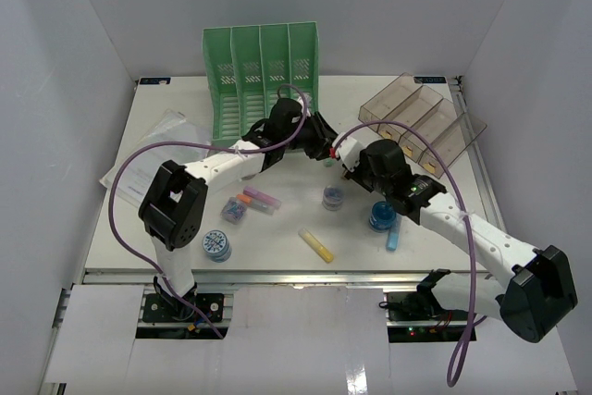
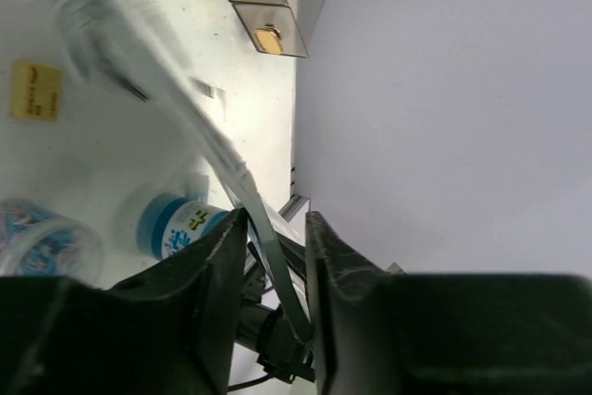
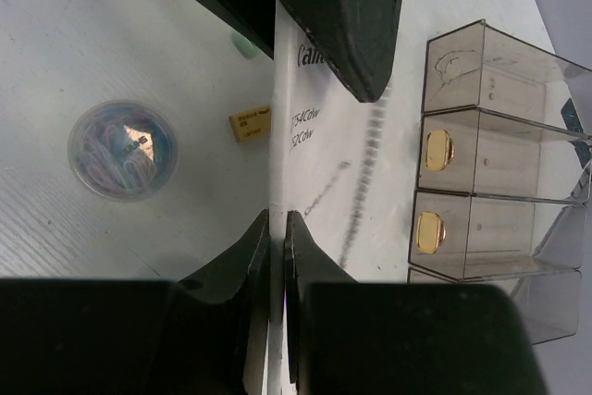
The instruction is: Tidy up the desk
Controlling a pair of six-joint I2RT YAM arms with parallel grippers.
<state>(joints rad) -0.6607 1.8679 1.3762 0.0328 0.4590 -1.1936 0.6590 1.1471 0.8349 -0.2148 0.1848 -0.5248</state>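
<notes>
Although the white bench [image 1: 268,252] stretches well past it on every side, the work sits just in front of the green file rack [image 1: 262,71], which stands at the bench's far edge. The rack's four slots look bare, though the overhead view is too steep to show their floors. Beside the rack, toward the right arm, the clear brown tray [image 1: 407,90] has a gold-coloured piece [image 3: 439,150] in each of at least three compartments. On the rack's other side lie loose papers [image 1: 153,159].

Just in front of the rack both arms meet at a thin white printed sheet [image 3: 314,164]. The right end effector [image 3: 277,219] is pressed together on the sheet's edge. The left end effector [image 2: 276,219] has its fingers spread either side of the sheet without pinching it. I judge this to be a hand-over to the left arm. The next move calls for the left arm to grip the sheet, for the right arm to let go, and then for the left arm to line the limp sheet up with a slot.

Nearer the arms than the rack stand small round tubs, among them a clear tub of coloured paper clips [image 3: 125,150] and a blue tub [image 1: 381,217]. Highlighters [image 1: 316,245] lie loose there too, and a small yellow tag [image 3: 250,123].
</notes>
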